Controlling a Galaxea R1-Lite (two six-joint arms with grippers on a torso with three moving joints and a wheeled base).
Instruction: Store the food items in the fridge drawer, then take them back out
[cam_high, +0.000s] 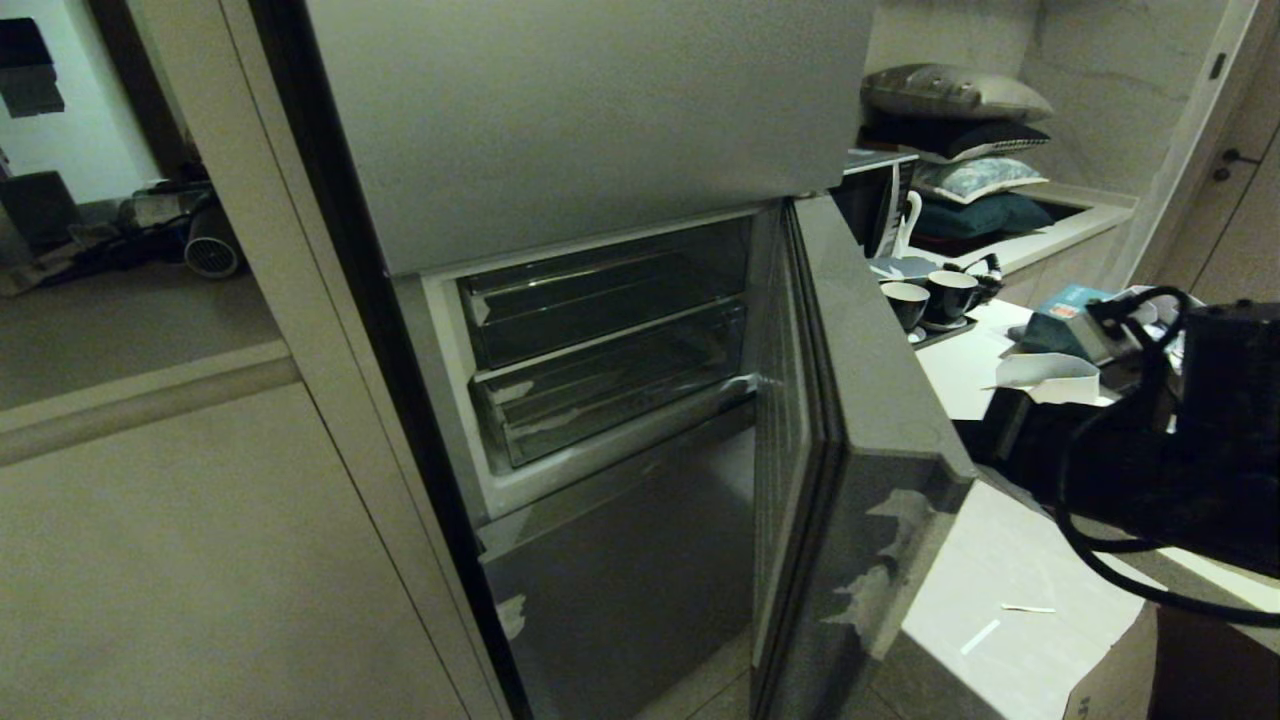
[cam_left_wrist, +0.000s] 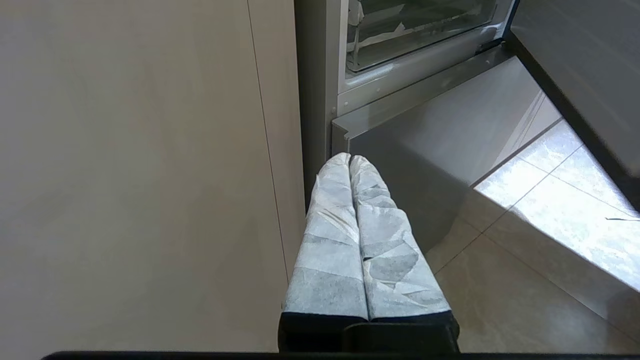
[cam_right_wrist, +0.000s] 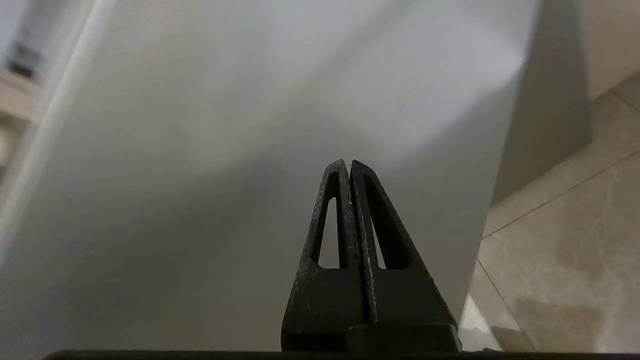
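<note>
Beside fridge door, right gripper (cam_right_wrist: 349, 165) jaws closed, empty

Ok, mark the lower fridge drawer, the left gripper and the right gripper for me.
Lower fridge drawer (cam_high: 610, 395), head view, on its clear front wall.
Left gripper (cam_left_wrist: 349, 159), left wrist view, between its taped, shut fingertips.
Right gripper (cam_right_wrist: 348, 164), right wrist view, between its black, shut fingertips.

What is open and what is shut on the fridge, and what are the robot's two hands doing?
fridge door: swung open.
upper drawer: pushed in.
lower drawer: pushed in, white tape scraps on its front.
bottom compartment: shut.
left gripper: shut, empty, low beside the fridge.
right gripper: shut, empty, pointing at a plain grey panel.
two cups: upright on the counter.
</note>
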